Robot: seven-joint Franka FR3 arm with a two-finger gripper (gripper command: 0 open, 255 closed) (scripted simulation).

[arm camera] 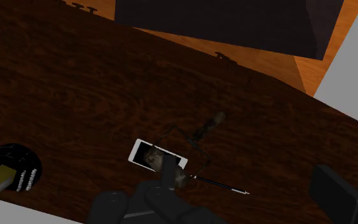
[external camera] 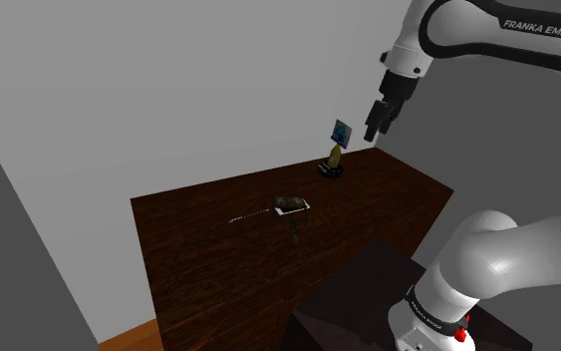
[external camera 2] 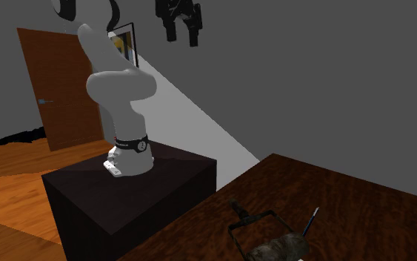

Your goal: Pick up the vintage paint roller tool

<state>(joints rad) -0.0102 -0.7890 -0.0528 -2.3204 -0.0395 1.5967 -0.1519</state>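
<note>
The paint roller (external camera: pixel 292 205) lay near the middle of the dark wood table (external camera: pixel 198 261). In the shoulder view it sat at about eight o'clock from the end effector (external camera: pixel 373 130), which hung high above the table's far edge and well apart from the tool. In the wrist view its two black fingers (arm camera: pixel 115 202) stood spread, gripping nothing.

The tool looked light and stiff: a short, worn roller sleeve carried on a thin wire frame with a stubby grip (external camera: pixel 295 237). The wire would probably be slick and too slim to pinch, and the sleeve might roll under pressure, so the grip seemed the surest hold, closed on across its width.

In the shoulder view the sleeve's long axis ran roughly nine to three o'clock. The grip pointed toward six o'clock, and a thin rod (external camera: pixel 246 215) trailed toward eight o'clock.
</note>
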